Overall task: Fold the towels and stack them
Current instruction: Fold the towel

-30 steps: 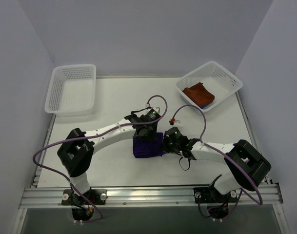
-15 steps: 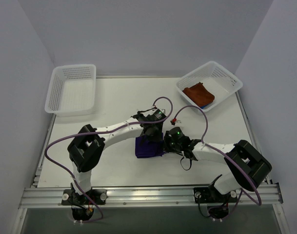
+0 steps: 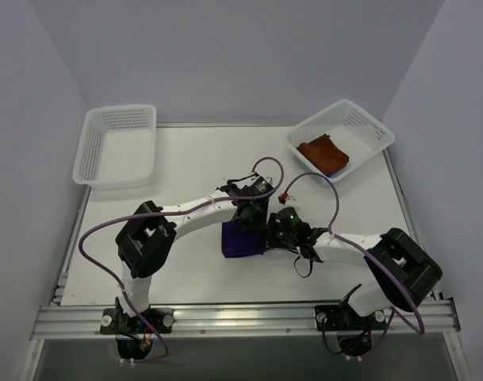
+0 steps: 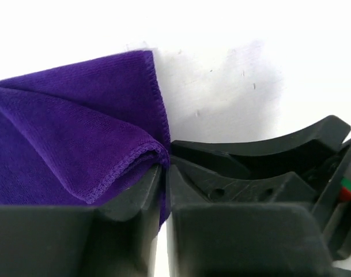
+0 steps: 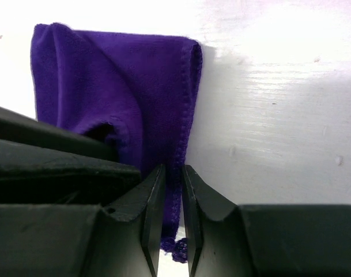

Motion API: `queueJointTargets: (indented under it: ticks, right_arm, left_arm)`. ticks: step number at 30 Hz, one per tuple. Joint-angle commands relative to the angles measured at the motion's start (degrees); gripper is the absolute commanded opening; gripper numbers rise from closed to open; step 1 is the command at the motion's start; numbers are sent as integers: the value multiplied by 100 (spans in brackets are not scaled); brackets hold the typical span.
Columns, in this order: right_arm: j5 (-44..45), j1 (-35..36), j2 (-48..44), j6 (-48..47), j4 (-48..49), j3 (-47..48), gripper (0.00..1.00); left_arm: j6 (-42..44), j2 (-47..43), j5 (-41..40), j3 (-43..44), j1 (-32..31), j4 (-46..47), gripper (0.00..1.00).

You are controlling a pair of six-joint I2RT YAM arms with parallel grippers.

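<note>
1. While pinched from two sides: purple towel (image 3: 239,242), mid-table (image 3: 185,171), toward near edge, betw. the two wrists. Bunched and part-folded, not flat.
2. left gripper (image 4: 162,173): closed on a doubled hem of the purple towel. Cloth runs into the slit betw. the fingers (left wrist view).
3. right gripper (image 5: 174,173): closed narrow on a stitched edge. Hem passes through and shows below the tips (right wrist view).
4. Elsewhere: rust-brown towel (image 3: 323,152) in right basket (image 3: 368,123), far R corner. left basket (image 3: 120,119) at far L corner.
5. Handling (est.):
   - V. light, soft, limp pile cloth.
   - No stiffness; sags and drapes wherever unsupported.
   - Not fragile.
   - Grippy rather than slick on the pads, but a thin hem could slide out of a shallow pinch.
6. Where to take hold (est.):
   - Corners or stitched hem, deep enough to trap both layers.
   - Two points on the same edge, well apart, to keep that edge taut.
   - No mid-panel pinch: would lift a tent and spoil the crease.
7. Step in hand (est.): fold of purple towel under way, not yet squared. Stacking not yet done.
8. Risk (est.): grippers just beside each other, so fingers could foul. Uneven pull would skew the fold.
</note>
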Motion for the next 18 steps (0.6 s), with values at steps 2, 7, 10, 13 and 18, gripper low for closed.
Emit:
queueJointTargets:
  ticks: [2, 7, 10, 13, 18]
  right_arm:
    - [123, -54, -38, -93, -675, -206, 17]
    - [509, -72, -582, -146, -1106, -189, 23]
    - [852, -81, -1083, -198, -1571, -136, 31]
    - [1195, -81, -1636, -339, -2072, -66, 48]
    - [1187, -81, -2340, -928, -2407, 92, 85]
  left_arm:
    - [8, 50, 65, 344, -63, -87, 33]
    - [280, -292, -14, 406, -134, -104, 64]
    - [377, -617, -84, 379, -143, -131, 75]
    - [430, -1038, -286, 239, -134, -201, 86]
    - [439, -1986, -787, -200, -11, -342, 94]
